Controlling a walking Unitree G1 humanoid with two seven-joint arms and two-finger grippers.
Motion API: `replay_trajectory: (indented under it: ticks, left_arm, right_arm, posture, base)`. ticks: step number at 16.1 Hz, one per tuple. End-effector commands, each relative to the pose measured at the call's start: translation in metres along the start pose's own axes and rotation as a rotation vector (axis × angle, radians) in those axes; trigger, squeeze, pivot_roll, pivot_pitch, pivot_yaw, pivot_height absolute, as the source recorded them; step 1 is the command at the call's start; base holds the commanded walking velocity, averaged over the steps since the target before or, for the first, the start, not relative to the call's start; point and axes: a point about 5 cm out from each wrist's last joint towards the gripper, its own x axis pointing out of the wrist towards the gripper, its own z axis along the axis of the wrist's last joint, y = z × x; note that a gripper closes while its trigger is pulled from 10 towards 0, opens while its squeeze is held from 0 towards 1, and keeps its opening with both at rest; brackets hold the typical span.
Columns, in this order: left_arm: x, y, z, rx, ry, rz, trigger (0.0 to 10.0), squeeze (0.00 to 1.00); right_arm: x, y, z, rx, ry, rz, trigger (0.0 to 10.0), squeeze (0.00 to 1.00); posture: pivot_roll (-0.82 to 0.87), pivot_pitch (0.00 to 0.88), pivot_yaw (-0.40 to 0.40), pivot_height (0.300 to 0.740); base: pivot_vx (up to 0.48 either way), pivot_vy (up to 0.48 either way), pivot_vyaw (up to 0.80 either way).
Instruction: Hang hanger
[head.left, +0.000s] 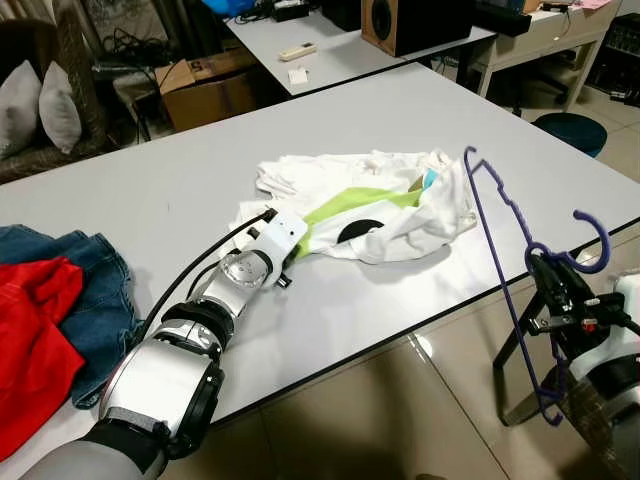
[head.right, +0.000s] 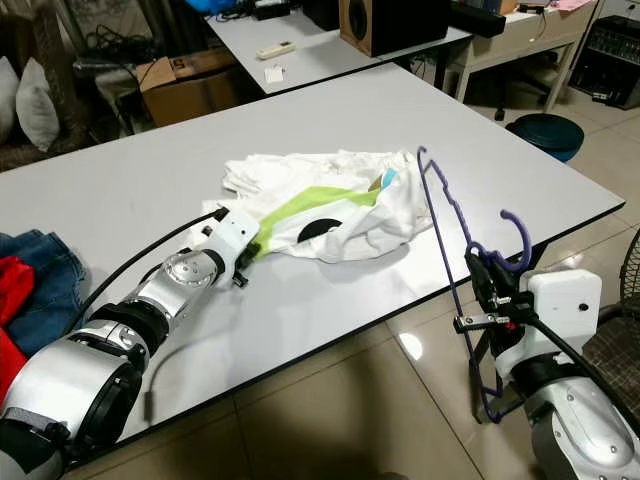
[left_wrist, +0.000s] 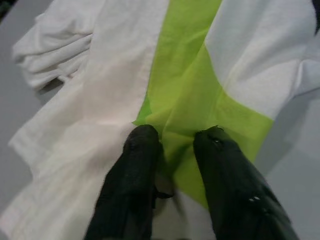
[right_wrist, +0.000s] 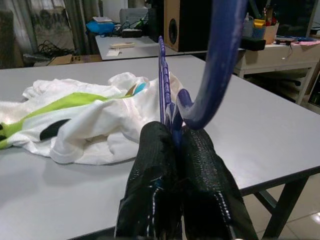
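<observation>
With the right tool (head.right: 487, 290) clamped on the hanger (head.right: 447, 225), the left tool (left_wrist: 175, 145), pinching the shirt (head.left: 400, 215), should lift its neckline open off the worktop (head.left: 150, 200).

Bare grey table (head.left: 400, 110) beyond the crumpled shirt (head.left: 370, 205); jeans (head.left: 95, 290) piled leftward.

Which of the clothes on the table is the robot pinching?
The white shirt with the lime-green stripe. The left gripper pinches its green part. The red cloth and blue jeans lie untouched at the table's left end.
</observation>
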Motion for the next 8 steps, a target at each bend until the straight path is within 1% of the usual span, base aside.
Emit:
replay_trajectory:
  ticks: [1,2,3,4,5,6,7,8]
  left_arm:
    - [0.0,-0.02,-0.021,-0.083,0.086,-0.124,10.0,0.0]
    - [0.0,-0.028,-0.021,-0.199,0.068,-0.215,10.0,0.0]
    - [-0.001,-0.035,-0.019,-0.296,0.046,-0.306,10.0,0.0]
    - [-0.003,-0.039,-0.018,-0.319,0.034,-0.405,10.0,0.0]
    - [-0.007,-0.041,-0.02,-0.305,0.034,-0.539,10.0,0.0]
    - [-0.013,-0.039,-0.022,-0.306,0.035,-0.656,10.0,0.0]
    - [-0.015,-0.038,-0.022,-0.309,0.034,-0.683,10.0,0.0]
    - [-0.02,-0.03,-0.02,-0.342,0.004,-0.754,10.0,0.0]
  right_arm:
    - [0.0,0.0,0.0,0.004,0.006,0.009,10.0,0.0]
    - [0.0,0.0,0.0,0.005,0.006,0.005,10.0,0.0]
    - [-0.001,0.0,-0.001,0.007,0.01,-0.002,10.0,0.0]
    - [-0.001,-0.004,-0.006,-0.006,0.042,-0.032,10.0,0.0]
    - [-0.003,-0.012,-0.012,-0.025,0.084,-0.078,10.0,0.0]
    - [-0.005,-0.019,-0.014,-0.032,0.103,-0.106,10.0,0.0]
    - [-0.006,-0.02,-0.015,-0.034,0.107,-0.111,10.0,0.0]
    - [-0.008,-0.029,-0.016,-0.049,0.122,-0.143,10.0,0.0]
  posture:
    - [-0.31,0.0,0.149,0.74]
    - [-0.31,0.0,0.151,0.74]
    - [-0.3,0.0,0.155,0.74]
    - [-0.3,0.0,0.157,0.74]
    - [-0.29,0.0,0.161,0.74]
    - [-0.28,0.0,0.162,0.74]
    - [-0.28,0.0,0.163,0.74]
    - [-0.28,0.0,0.161,0.74]
  base:
    - [0.0,0.0,0.0]
    - [0.0,0.0,0.0]
    - [0.0,0.0,0.0]
    - [0.0,0.0,0.0]
    - [0.0,0.0,0.0]
    - [0.0,0.0,0.0]
    - [0.0,0.0,0.0]
    - [0.0,0.0,0.0]
